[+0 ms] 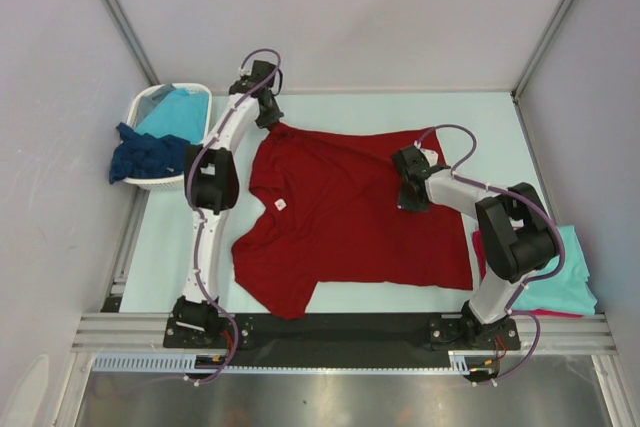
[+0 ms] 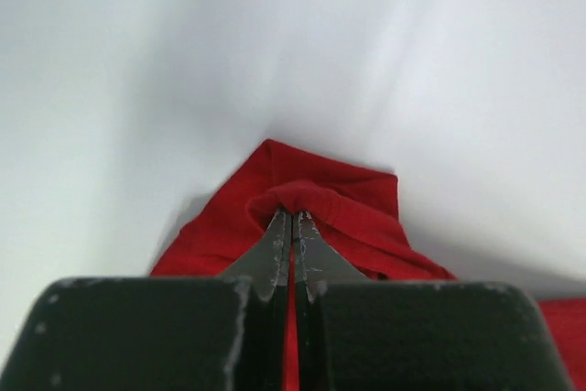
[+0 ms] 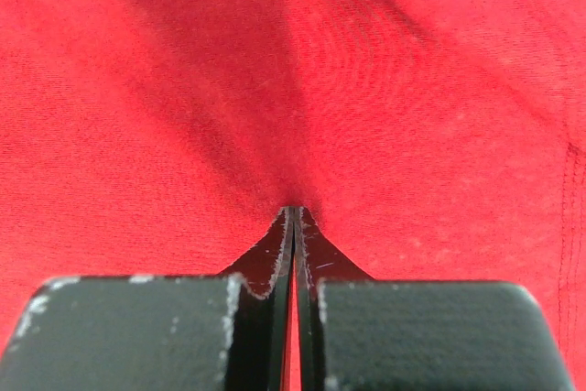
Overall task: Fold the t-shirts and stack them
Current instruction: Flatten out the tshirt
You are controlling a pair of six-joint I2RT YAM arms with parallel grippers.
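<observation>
1. dark red t-shirt [image 1: 340,217] lies mostly flat at the centre of the worktop [image 1: 480,117], neck label up, collar toward 9 o'clock. one near corner at 7 o'clock is skewed.
2. left end effector [image 2: 292,217] is pinched tight on a bunched fold at the shirt's 11 o'clock corner, probably to anchor or lift that edge.
3. right end effector [image 3: 293,212] is closed narrow on a pucker of cloth toward the shirt's 2 o'clock side. two grips far apart suit pulling the cloth taut or carrying an edge over for a fold.
4. white plastic basket [image 1: 150,102] sits at the worktop's 10 o'clock, with a turquoise t-shirt [image 1: 178,112] inside and a navy t-shirt [image 1: 145,155] hanging over its rim. these look like the waiting supply.
5. at 4 o'clock, a folded turquoise shirt [image 1: 560,267] rests on a red shirt [image 1: 478,243]: likely the finished stack.
</observation>
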